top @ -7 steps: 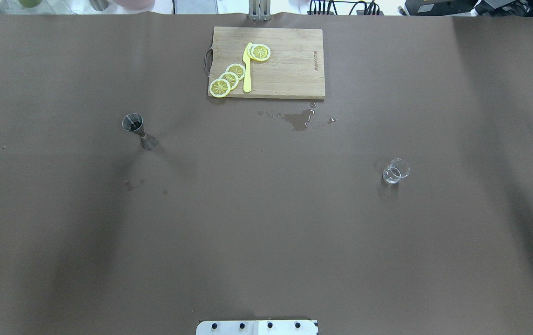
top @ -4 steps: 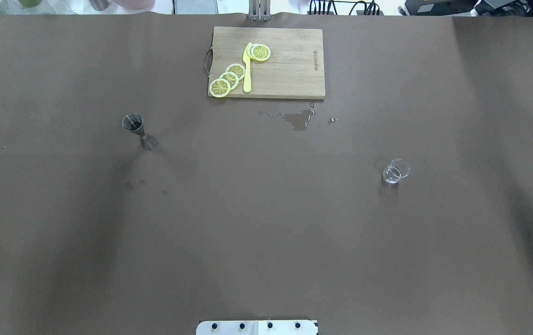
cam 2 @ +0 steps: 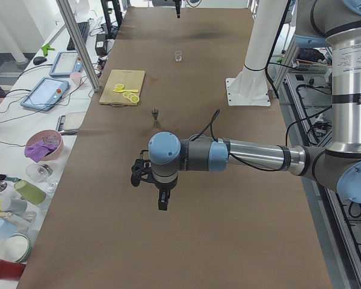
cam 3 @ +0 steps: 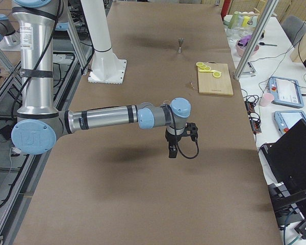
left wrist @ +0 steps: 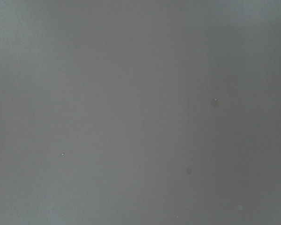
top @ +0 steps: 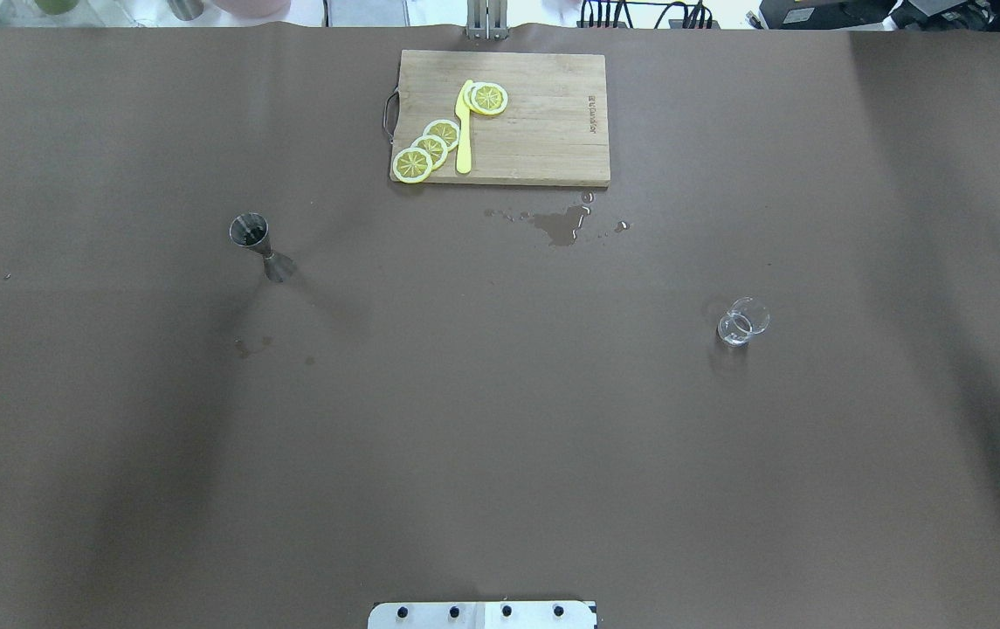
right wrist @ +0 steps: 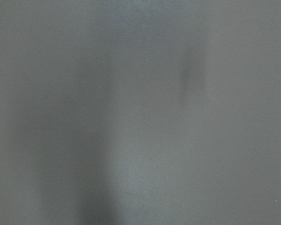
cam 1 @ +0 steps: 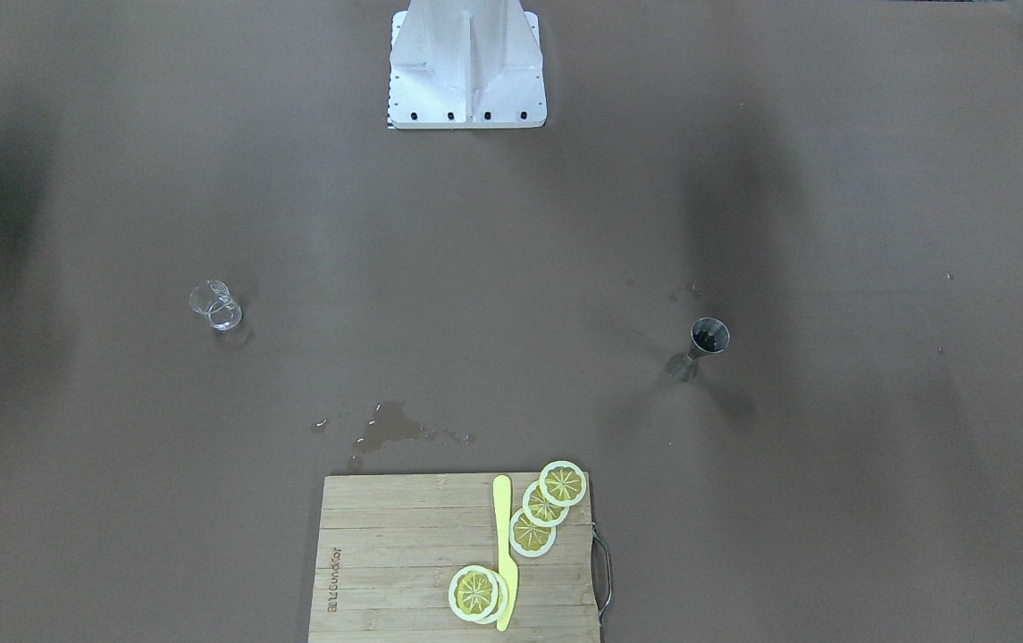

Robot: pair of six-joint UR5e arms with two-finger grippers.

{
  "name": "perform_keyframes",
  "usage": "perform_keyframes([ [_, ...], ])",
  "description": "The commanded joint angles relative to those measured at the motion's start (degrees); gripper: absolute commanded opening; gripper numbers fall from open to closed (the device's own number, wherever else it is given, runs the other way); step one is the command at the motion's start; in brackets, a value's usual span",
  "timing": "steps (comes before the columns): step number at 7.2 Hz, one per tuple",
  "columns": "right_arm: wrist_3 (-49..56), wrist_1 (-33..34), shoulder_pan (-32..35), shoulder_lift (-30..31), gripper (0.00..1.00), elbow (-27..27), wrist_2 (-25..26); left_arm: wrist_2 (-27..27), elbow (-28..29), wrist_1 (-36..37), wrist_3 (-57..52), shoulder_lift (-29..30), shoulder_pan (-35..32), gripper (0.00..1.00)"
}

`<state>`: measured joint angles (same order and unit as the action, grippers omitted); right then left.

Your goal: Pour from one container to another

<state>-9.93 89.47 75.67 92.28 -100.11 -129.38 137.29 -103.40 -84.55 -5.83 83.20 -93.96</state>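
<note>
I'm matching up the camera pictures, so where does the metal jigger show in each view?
Front-facing: jigger right of centre, up and right of the cutting board.
Overhead: jigger left of centre, below-left of the board.
Exterior left: jigger mid-picture, below-right of the board.
Exterior right: jigger near the top, above-left of the board.
Wrist views: not in them.
Shared landmark: the cutting board.

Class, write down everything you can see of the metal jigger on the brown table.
The jigger is a small silvery-grey metal hourglass: two cones joined at a narrow waist, its upper mouth open and dark inside. It stands upright on the brown table, on the robot's left half, well apart from the glass cup. Only the table touches it.
</note>
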Motion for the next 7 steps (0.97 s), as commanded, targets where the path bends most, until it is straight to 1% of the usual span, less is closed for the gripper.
perform_keyframes([
  [1,0.0,0.0,0.0,0.0,1.00,0.1,0.0,0.1,0.0,-0.1,0.0,0.0,0.0,0.98],
  [7,0.0,0.0,0.0,0.0,1.00,0.1,0.0,0.1,-0.2,-0.2,0.1,0.1,0.1,0.98],
])
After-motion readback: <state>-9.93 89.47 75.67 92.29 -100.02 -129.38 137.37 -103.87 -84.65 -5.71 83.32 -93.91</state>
